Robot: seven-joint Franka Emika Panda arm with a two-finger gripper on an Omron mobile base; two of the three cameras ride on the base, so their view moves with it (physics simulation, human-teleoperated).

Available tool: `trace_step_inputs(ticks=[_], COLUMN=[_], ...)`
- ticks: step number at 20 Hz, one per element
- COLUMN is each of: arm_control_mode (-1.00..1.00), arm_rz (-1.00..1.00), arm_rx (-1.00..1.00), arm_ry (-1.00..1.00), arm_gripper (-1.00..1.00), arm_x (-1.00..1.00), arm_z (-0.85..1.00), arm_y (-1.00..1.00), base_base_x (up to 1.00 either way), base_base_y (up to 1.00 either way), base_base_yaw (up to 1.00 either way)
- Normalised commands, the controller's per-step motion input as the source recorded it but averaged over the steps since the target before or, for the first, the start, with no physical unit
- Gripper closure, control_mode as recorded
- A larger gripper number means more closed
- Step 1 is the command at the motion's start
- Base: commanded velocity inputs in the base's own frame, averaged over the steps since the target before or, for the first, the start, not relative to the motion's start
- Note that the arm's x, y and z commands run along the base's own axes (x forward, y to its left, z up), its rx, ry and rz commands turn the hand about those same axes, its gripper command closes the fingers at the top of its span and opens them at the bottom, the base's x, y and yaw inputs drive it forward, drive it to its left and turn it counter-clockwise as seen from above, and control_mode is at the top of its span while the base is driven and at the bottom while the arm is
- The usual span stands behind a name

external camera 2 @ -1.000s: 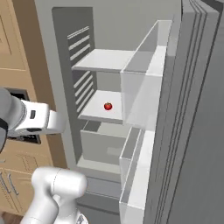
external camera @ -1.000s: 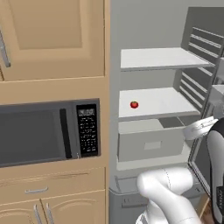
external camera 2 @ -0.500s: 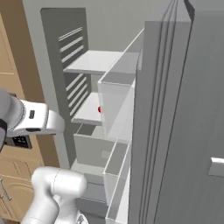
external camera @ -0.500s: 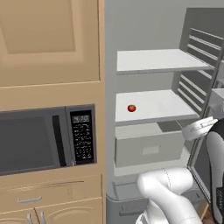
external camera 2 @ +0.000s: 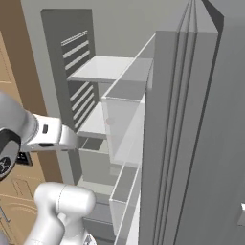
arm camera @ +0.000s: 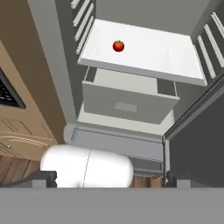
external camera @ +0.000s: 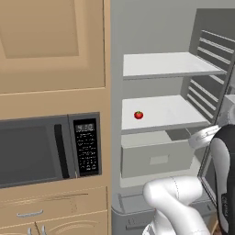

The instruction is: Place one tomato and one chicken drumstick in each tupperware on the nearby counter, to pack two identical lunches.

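One small red tomato lies alone on the middle white shelf of the open fridge, towards the shelf's left side. In the hand view the tomato is far ahead near the top, on the same shelf. My gripper is open, its dark fingertips wide apart with nothing between them, well short of the fridge. The chicken drumstick, the tupperware and the counter are out of view.
A closed white drawer sits under the tomato's shelf, and a bare shelf above it. The open fridge door with its bins stands close on the right. A black microwave in tan cabinets is on the left.
The whole picture has shifted, so the base has moved. In the right base view the fridge door's bins now stand in front of the tomato. The gripper stays open.
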Motion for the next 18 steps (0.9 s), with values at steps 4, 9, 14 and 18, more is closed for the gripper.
trace_step_inputs(ticks=[4,9,14,18], arm_control_mode=[-1.00,-1.00,-1.00,-1.00], arm_rz=[0.00,0.00,0.00,0.02], arm_rx=[0.02,0.00,0.00,0.00], arm_ry=[-0.17,-0.14,-0.06,-0.10], arm_gripper=[-1.00,-1.00,-1.00,-1.00], arm_x=[0.35,0.51,0.45,0.45], arm_z=[-0.60,-0.14,0.00,-0.19], arm_y=[-0.07,0.00,0.00,0.00], base_base_x=[0.00,0.00,0.00,0.00], base_base_y=[0.00,0.00,0.00,0.00], base_base_yaw=[0.00,0.00,0.00,0.00])
